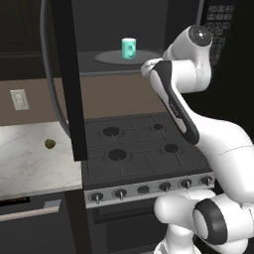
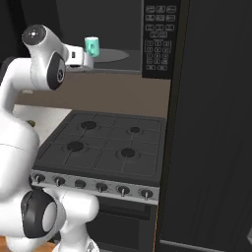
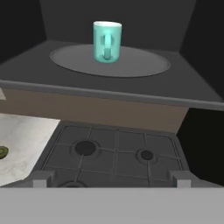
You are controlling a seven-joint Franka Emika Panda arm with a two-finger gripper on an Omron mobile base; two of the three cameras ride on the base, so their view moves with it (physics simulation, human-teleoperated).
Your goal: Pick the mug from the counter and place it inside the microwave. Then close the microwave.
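The teal mug [image 3: 107, 41] stands upright on the round grey turntable [image 3: 109, 62] inside the black microwave [image 1: 149, 30], near the turntable's middle. It also shows as the mug [image 1: 129, 48] and the mug [image 2: 92, 46] from the base. My gripper [image 3: 111, 180] is open and holds nothing; it hangs in front of the microwave's opening, above the stove, a short way back from the mug. The microwave door [image 1: 67, 79] stands wide open to the left, with its curved handle [image 1: 51, 84]. The marble counter [image 1: 30, 161] lies at the lower left.
The black gas stovetop [image 1: 139, 149] sits directly under the microwave. A small olive-brown lump [image 1: 50, 144] lies on the counter. The keypad panel [image 2: 160, 37] is on the microwave's right side. A tall dark cabinet [image 2: 211, 123] stands to the right.
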